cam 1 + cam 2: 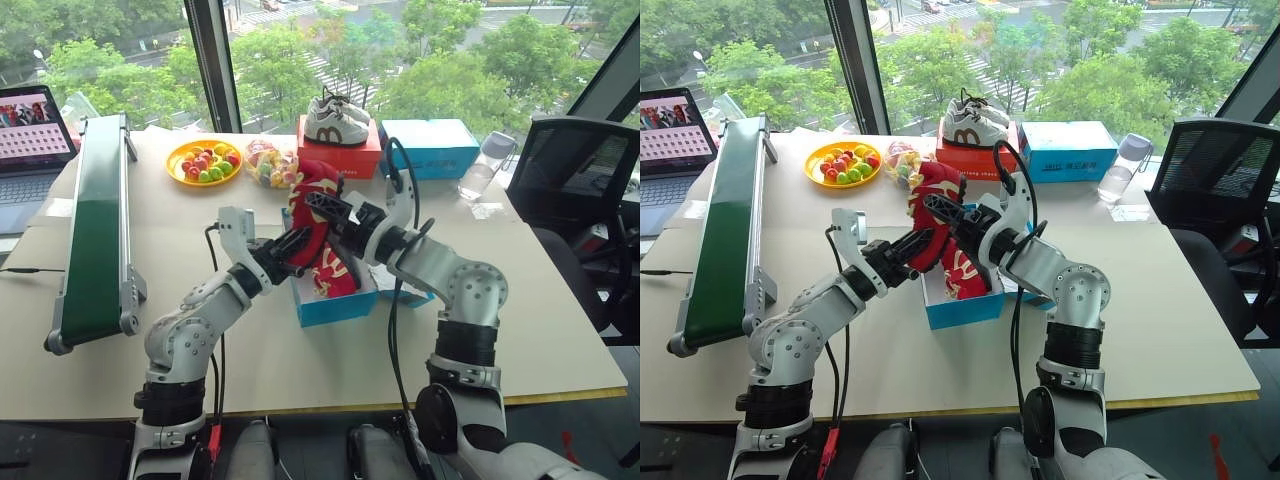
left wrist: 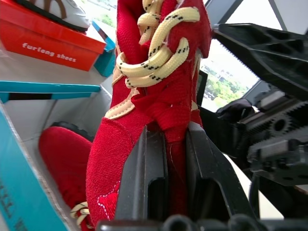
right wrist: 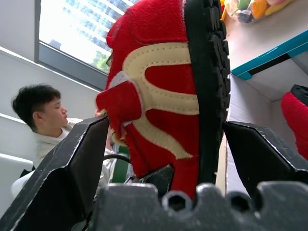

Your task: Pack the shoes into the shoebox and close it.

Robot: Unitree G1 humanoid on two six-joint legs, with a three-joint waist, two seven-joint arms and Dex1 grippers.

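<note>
Task status: partly complete. One of the shoes (image 2: 65, 159) already lies inside the open shoebox (image 1: 335, 305), which sits near the middle of the worktop (image 1: 200, 250) in front of the robot. The second red shoe (image 1: 318, 210) is held upright in the air directly above the box. The left claw (image 2: 163, 178) is clenched on the fabric at the lower end of that shoe, its two black fingers (image 2: 142, 178) pinching the red material between them. The right claw (image 3: 166, 144) stands spread wide, its fingers on either side of the shoe's sole and side panel without pressing on them, as far as the right wrist view shows; contact on the far finger cannot be confirmed. The box lid appears to lie open to the right of the box, though the arms hide most of it. Remaining work, in my judgement: lower the held shoe into the free space beside the first, let go, withdraw both arms, then swing the lid over and press it shut. Other items on the worktop, well apart from the work area: a red box (image 1: 340, 155) carrying white-grey sneakers (image 1: 337, 122), a light-blue box (image 1: 430, 147), a yellow plate of fruit (image 1: 204, 162), a conveyor (image 1: 95, 230).
</note>
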